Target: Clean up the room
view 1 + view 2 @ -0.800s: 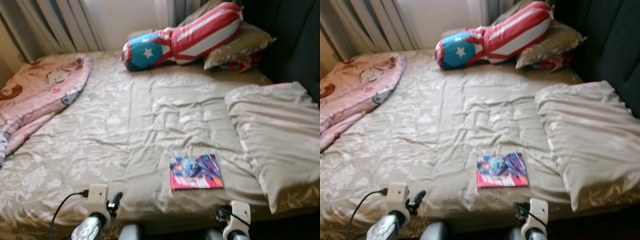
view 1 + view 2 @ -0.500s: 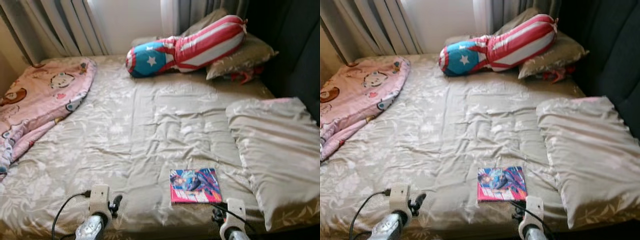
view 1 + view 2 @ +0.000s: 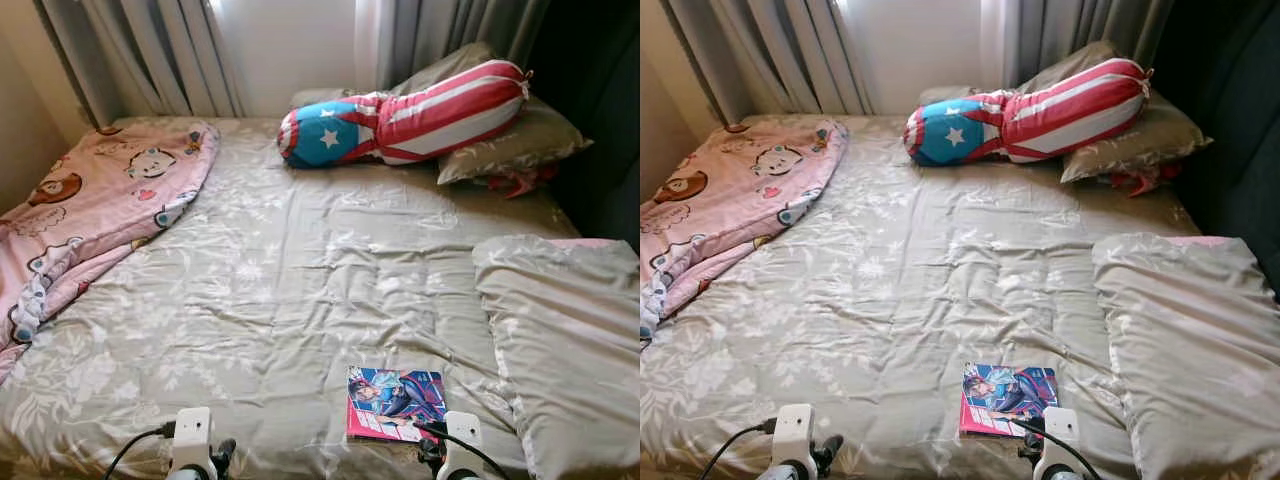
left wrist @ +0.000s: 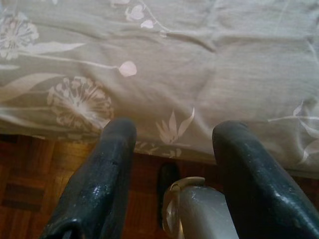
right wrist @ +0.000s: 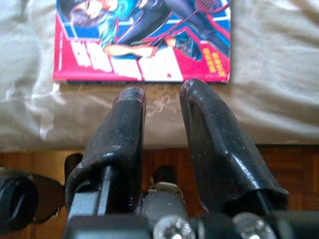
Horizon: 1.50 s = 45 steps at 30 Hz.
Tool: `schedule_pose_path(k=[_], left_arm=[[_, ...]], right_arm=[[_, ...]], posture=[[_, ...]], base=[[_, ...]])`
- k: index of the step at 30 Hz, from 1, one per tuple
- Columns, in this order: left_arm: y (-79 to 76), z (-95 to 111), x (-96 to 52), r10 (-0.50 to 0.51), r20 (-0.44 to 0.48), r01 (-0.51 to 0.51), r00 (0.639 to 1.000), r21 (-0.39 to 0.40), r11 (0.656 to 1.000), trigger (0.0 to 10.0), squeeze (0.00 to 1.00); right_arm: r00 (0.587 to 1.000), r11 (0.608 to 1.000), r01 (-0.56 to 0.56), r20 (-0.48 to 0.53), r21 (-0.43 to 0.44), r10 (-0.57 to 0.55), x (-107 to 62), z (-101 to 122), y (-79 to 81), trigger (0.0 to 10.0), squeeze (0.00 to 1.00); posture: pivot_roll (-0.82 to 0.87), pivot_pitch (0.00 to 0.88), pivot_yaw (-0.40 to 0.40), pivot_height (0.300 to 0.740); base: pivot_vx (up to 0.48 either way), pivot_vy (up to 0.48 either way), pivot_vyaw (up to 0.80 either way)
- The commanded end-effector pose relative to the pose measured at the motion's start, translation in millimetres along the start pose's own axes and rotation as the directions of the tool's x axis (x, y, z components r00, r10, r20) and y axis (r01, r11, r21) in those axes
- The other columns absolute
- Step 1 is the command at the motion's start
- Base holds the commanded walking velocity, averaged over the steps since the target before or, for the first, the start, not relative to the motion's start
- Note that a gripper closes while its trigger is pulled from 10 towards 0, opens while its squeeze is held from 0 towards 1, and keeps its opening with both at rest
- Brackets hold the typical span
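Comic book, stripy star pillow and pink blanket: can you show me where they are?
comic book (image 3: 395,403), left eye view, middle of its cover.
stripy star pillow (image 3: 330,137), left eye view, its blue end by the star.
pink blanket (image 3: 725,203), right eye view, its patterned top.

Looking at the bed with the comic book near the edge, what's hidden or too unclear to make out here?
- Comic book: near edge covered by the right wrist housing in the eye views; top cut off in the right wrist view; title blurred.
- Red item: tucked under the beige pillow, unidentifiable.
- Folded duvet: cut by the frame edge.
- Right gripper: whether it touches the bedspread.
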<state>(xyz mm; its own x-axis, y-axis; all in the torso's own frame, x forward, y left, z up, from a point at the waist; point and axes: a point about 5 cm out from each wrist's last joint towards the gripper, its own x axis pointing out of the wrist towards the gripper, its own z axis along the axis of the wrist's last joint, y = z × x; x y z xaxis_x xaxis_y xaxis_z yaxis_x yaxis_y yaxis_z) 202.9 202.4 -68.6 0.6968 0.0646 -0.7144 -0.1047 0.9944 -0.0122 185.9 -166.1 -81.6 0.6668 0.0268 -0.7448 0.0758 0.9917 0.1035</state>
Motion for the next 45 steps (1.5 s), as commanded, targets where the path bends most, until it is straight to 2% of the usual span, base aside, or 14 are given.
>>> schedule_pose_path(k=[1, 4, 10, 16, 24, 33, 38, 45], left_arm=[[3.3, -7, -1.6, 0.011, -0.036, -0.011, 0.999, 0.019, 1.000, 10.0, 0.00], [1.8, -10, -1.8, 0.017, -0.056, -0.016, 0.998, 0.025, 1.000, 10.0, 0.00], [0.4, -12, -2.1, 0.015, -0.062, -0.011, 0.998, 0.066, 0.998, 10.0, 0.00], [7.3, -16, -4.2, 0.041, -0.077, -0.036, 0.996, 0.065, 0.997, 10.0, 0.00], [9.0, -26, -7.0, 0.049, -0.111, -0.041, 0.993, 0.075, 0.996, 10.0, 0.00], [8.7, -30, -8.3, 0.059, -0.124, -0.053, 0.990, 0.048, 0.997, 10.0, 0.00], [5.5, -32, -8.6, 0.056, -0.134, -0.050, 0.989, 0.054, 0.997, 10.0, 0.00], [4.8, -36, -9.8, 0.054, -0.145, -0.044, 0.988, 0.065, 0.997, 10.0, 0.00]], right_arm=[[0.999, 1.000, 0.004, -0.040, -0.021, -0.005, -2.3, -9, -1.7, 10.0, 0.00], [0.999, 0.999, 0.019, -0.043, -0.028, -0.020, -4.0, -11, -9.3, 10.0, 0.00], [0.999, 0.999, 0.023, -0.040, -0.031, -0.025, -4.7, -12, -11.7, 10.0, 0.00], [0.997, 0.999, 0.043, -0.060, -0.028, -0.044, -6.3, -17, -13.4, 10.0, 0.00], [0.995, 0.998, 0.060, -0.074, 0.008, -0.060, -7.0, -21, -13.0, 10.0, 0.00], [0.993, 0.996, 0.081, -0.084, -0.022, -0.083, -7.2, -19, -19.6, 10.0, 0.00], [0.991, 0.995, 0.098, -0.092, -0.023, -0.100, -8.7, -21, -25.4, 10.0, 0.00], [0.991, 0.995, 0.092, -0.094, -0.030, -0.095, -9.4, -23, -25.0, 10.0, 0.00]], posture=[[0.00, 0.000, 0.001, 0.730], [0.00, 0.000, 0.005, 0.730], [-0.01, 0.000, 0.015, 0.730], [0.00, 0.000, 0.013, 0.730], [0.00, 0.000, 0.010, 0.730], [-0.01, 0.000, -0.008, 0.730], [0.00, 0.000, -0.012, 0.730], [-0.01, 0.000, -0.005, 0.730]], base=[[0.000, 0.000, 0.00], [0.000, 0.000, 0.39], [0.000, 0.000, 0.80], [0.000, 0.000, 0.80], [0.000, 0.000, 0.00], [0.000, 0.000, 0.00], [0.000, 0.000, 0.00], [0.000, 0.000, 0.00]])
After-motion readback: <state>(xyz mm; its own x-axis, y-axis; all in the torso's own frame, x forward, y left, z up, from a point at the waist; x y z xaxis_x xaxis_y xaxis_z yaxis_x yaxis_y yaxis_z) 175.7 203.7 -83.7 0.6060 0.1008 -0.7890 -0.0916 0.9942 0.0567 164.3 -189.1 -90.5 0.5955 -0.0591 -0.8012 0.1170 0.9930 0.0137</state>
